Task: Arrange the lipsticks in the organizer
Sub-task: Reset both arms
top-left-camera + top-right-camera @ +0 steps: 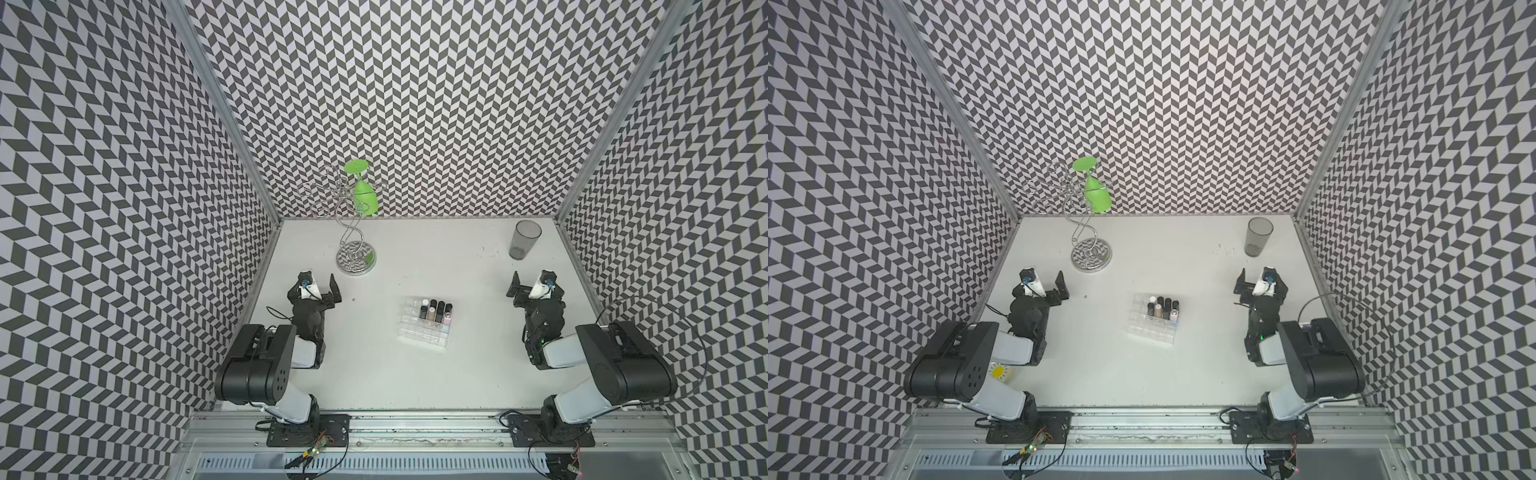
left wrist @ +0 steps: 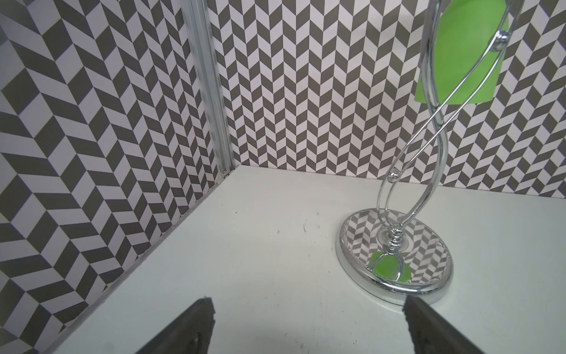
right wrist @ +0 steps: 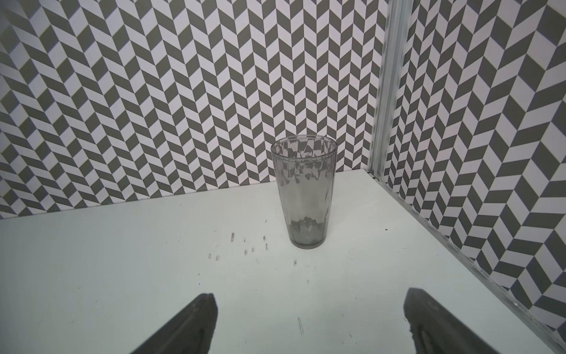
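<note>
Fingers (image 2: pixel 196 325) of left gripper (image 2: pixel 307 302) are seen spread wide with nothing gripped; only bare tabletop is shown between them in the left wrist view. Same for right gripper (image 3: pixel 310 294): jaws apart, nothing held.

Surface: white matte table (image 1: pixel 374 365), scuffed with small dark marks (image 3: pixel 248 249) near the tumbler. It is enclosed on three sides by walls (image 1: pixel 415 104) papered in grey-and-white chevron. Aluminium posts (image 2: pixel 209 92) are fitted at the back corners and an aluminium rail (image 1: pixel 415 428) along the front edge.

Left to right:
- Left gripper is held near the left wall, pointed at the back.
- Just beyond it a chrome wire glass rack (image 1: pixel 356 257) is stood on a round mirrored base, with a green wine glass (image 1: pixel 365 193) hung upside down from it.
- Mid-table the organizer (image 1: pixel 419 336) is placed slightly skewed, between the two grippers, well apart from both and a little nearer the front rail than the fingertips.
- The lipsticks (image 1: pixel 435 309) are stood upright in its cells on the far right side: black ones, one tan, one pinkish. Exact count can't be told.
- A grey translucent tumbler (image 1: pixel 524 240) is stood upright at back right, ahead of the right gripper and not touched.
- Right gripper is held near the right wall.
</note>
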Controlling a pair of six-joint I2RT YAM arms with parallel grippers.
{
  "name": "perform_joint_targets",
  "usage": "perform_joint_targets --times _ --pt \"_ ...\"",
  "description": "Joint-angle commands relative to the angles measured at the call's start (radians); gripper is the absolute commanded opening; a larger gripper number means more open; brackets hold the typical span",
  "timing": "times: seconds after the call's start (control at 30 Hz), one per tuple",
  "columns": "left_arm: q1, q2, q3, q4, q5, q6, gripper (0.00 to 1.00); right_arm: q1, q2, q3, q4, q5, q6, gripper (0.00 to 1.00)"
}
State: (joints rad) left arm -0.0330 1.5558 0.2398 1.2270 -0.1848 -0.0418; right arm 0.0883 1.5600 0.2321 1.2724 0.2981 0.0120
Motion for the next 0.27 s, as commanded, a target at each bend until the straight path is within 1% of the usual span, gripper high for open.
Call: perform_joint_targets --times 0.0,0.1,0.23 --pt "0.001 -0.009 0.011 0.018 0.013 0.01 1.0 -0.003 -0.007 0.0 0.055 -0.007 0.011 1.0" --pt "0.002 -0.011 0.012 0.014 0.013 0.01 1.0 -0.002 0.013 -0.018 0.125 -0.007 0.005 1.0" --pt "0.001 -0.012 0.012 0.011 0.013 0.01 1.0 -0.002 0.015 -0.019 0.091 -0.002 0.011 1.0"
